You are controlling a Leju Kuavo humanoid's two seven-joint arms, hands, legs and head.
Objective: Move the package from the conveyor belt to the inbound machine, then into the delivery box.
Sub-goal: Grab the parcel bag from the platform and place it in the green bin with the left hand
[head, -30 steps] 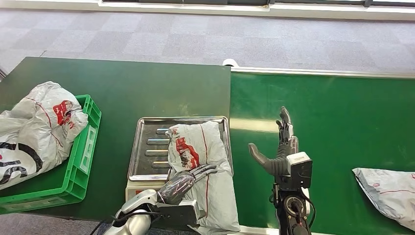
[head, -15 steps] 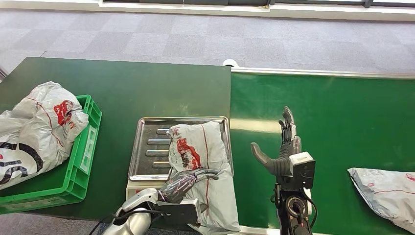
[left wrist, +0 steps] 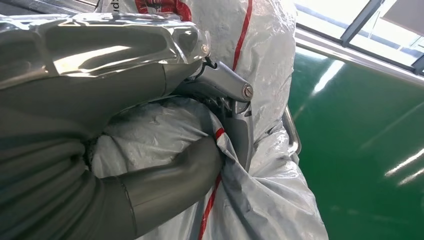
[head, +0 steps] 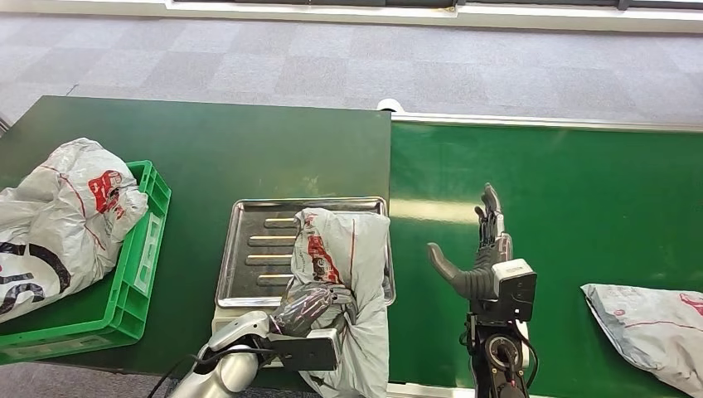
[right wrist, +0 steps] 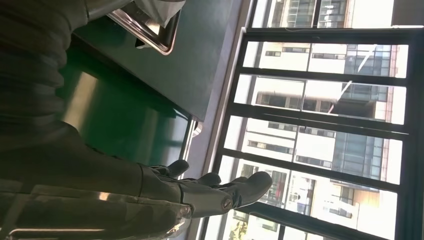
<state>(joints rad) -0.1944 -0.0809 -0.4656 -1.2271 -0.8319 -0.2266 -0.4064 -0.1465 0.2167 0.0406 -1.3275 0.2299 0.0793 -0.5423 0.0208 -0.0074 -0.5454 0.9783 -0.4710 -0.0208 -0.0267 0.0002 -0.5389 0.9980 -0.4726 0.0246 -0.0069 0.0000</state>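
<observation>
A grey plastic package (head: 348,282) with red print lies on the steel tray of the inbound machine (head: 249,249), bunched and hanging over its near edge. My left hand (head: 311,308) grips its near part, and the left wrist view shows the fingers (left wrist: 220,95) and thumb closed into the crumpled package (left wrist: 260,50). My right hand (head: 477,257) stands upright and open above the green conveyor belt (head: 564,191), holding nothing. The green delivery box (head: 137,274) sits at the left with a grey parcel (head: 58,215) bulging out of it.
Another grey package (head: 647,323) lies on the belt at the right edge. The dark green table (head: 207,141) carries the tray and box. Grey carpet runs beyond the table's far edge.
My left hand has closed on the package and gathered it, so the bag has bunched up and narrowed on the tray. The package on the belt has drifted left. My right hand barely moved.
</observation>
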